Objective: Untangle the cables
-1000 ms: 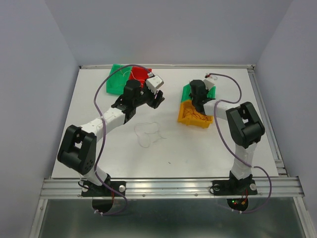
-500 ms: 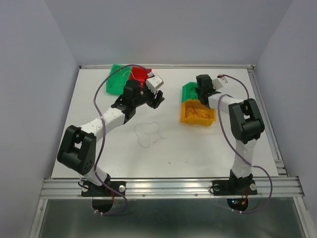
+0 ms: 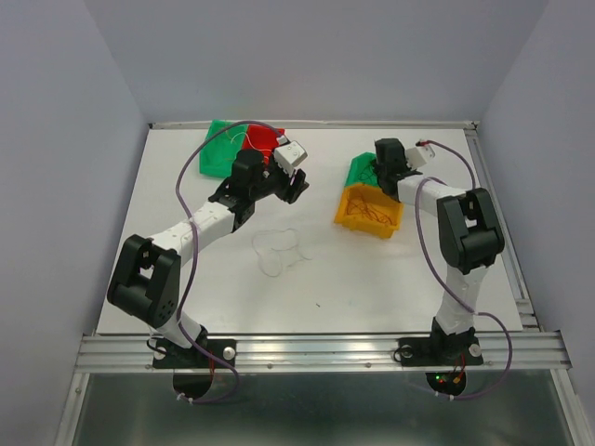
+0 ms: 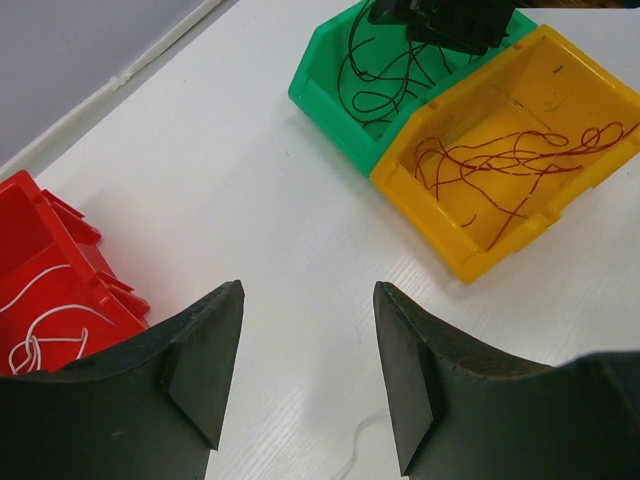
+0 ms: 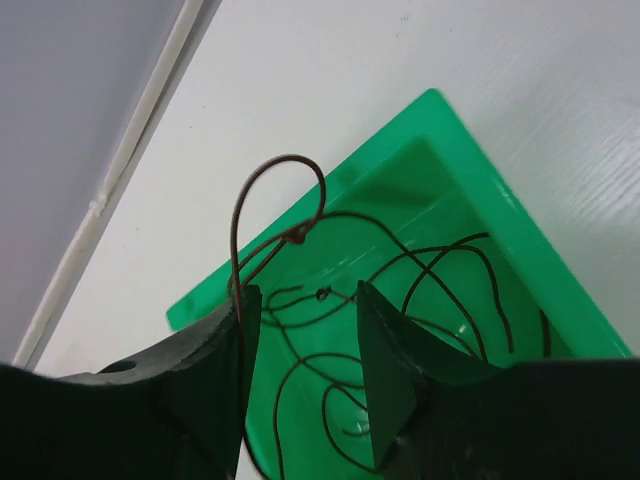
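**Operator:** What do you see from above?

**Spotter:** Your left pincer (image 3: 296, 186) hangs over the table (image 3: 390, 279), just in front of the red bin (image 3: 263, 139) and a green bin (image 3: 217, 153) at the far edge. Your right pincer (image 3: 381, 172) is down over the second green bin (image 3: 358, 172), which touches the yellow bin (image 3: 367, 221). One pale strand (image 3: 279, 249) lies loose on the table between your arms, well apart from every bin. From here I cannot tell how either pincer's jaws stand.

**Operator:** And the left wrist?

**Spotter:** Your left pincer (image 4: 305, 370) stands wide, with nothing between its fingers. Past it, white strands (image 4: 40, 340) lie in the red bin (image 4: 100, 300). Dark strands (image 4: 375, 65) lie in the second green bin (image 4: 325, 100), and red strands (image 4: 500, 160) in the yellow bin (image 4: 460, 255). An end of the pale strand (image 4: 352, 452) shows on the table just below the gap.

**Operator:** The right wrist?

**Spotter:** Your right pincer (image 5: 300, 340) has its jaws apart at a middling gap, right over the second green bin (image 5: 440, 130), where the dark strands (image 5: 440, 270) curl. A brown loop (image 5: 290, 157) stands up from the tip of the finger on the left of that view. It is not pinched between the two fingers. I cannot tell whether it clings to that one finger.
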Robot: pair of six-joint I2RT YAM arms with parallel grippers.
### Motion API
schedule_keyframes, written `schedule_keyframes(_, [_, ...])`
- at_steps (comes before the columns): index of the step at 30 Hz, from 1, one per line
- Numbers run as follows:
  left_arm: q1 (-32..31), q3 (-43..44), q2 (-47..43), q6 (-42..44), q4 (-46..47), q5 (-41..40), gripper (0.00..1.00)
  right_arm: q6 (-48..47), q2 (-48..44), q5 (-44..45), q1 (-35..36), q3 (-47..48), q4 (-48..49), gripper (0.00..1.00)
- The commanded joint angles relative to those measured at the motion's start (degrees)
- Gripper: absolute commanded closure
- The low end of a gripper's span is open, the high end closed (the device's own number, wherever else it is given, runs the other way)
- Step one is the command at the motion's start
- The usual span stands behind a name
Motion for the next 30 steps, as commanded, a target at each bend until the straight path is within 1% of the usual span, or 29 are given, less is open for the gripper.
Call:
schedule_keyframes(1, [-0.09,1.44,-3.36,0.62,1.83,0.75,0.34,-0.37,-6.91,3.64,-0.08,-3.3,-2.43,0.5])
schedule_keyframes(2, [-0.09,1.44,-3.36,0.62,1.83,0.84,0.34,-0.37,-7.62,3.73,-0.08,-4.09,-2.43,0.49])
schedule_keyframes(4, [-0.09,1.36,-3.45,0.62,1.83,0.84,0.34,-0.46,-8.67,3.55,0.01,-4.71,-2.52,0.39])
schedule_keyframes(6, [-0.01,1.36,-3.45,0.79,1.83,0.66,0.34,-0.9,-10.08,3.29,0.09,-5.32,-2.52,0.37])
schedule_keyframes(7, [-0.09,1.36,-3.45,0.79,1.83,0.75,0.34,-0.99,-10.52,3.2,0.18,-5.59,-2.52,0.31])
schedule_keyframes(14, [-0.09,1.27,-3.36,0.88,1.75,0.58,0.34,-2.39,-12.1,1.36,0.18,-6.03,-2.52,0.3])
schedule_keyframes(18, [-0.09,1.62,-3.1,1.84,1.31,0.84,0.34,-5.02,-14.21,-0.4,0.18,-6.91,-2.52,0.27])
schedule_keyframes(20, [-0.09,3.72,-2.4,2.81,-1.93,1.63,0.34,-6.95,-16.32,-2.06,0.18,-7.87,-2.52,0.25])
schedule_keyframes(22, [-0.18,5.22,-1.26,4.3,-6.5,2.77,0.27,-11.87,-17.9,-3.82,0.18,-8.49,-2.43,0.22])
schedule_keyframes(23, [-0.27,7.05,-0.91,4.83,-8.52,3.47,0.26,-13.89,-19.56,-5.83,0.18,-9.01,-2.43,0.18])
schedule_keyframes(24, [-0.53,8.03,-0.21,5.44,-10.63,4.0,0.24,-18.78,-20.45,-7.25,0.18,-9.37,-2.25,0.15])
schedule_keyframes(25, [-1.23,8.91,-0.03,6.93,-14.65,4.26,0.2,-20.92,-21.15,-8.48,0.18,-9.63,-2.16,0.09])
schedule_keyframes(26, [-1.85,10.31,0.15,7.81,-16.6,3.92,0.17,-22.68,-22.29,-9.36,0.18,-10.24,-2.16,0.0])
schedule_keyframes(28, [-4.03,11.28,0.24,10.18,-22.47,1.47,0.1,-26.29,-26.15,-11.74,0.18,-12.87,-2.08,0.0])
schedule_keyframes(30, [-5.45,10.5,-0.55,11.16,-24.88,-0.82,0.08,-28.31,-28.79,-13.23,0.18,-14.28,-2.08,0.0])
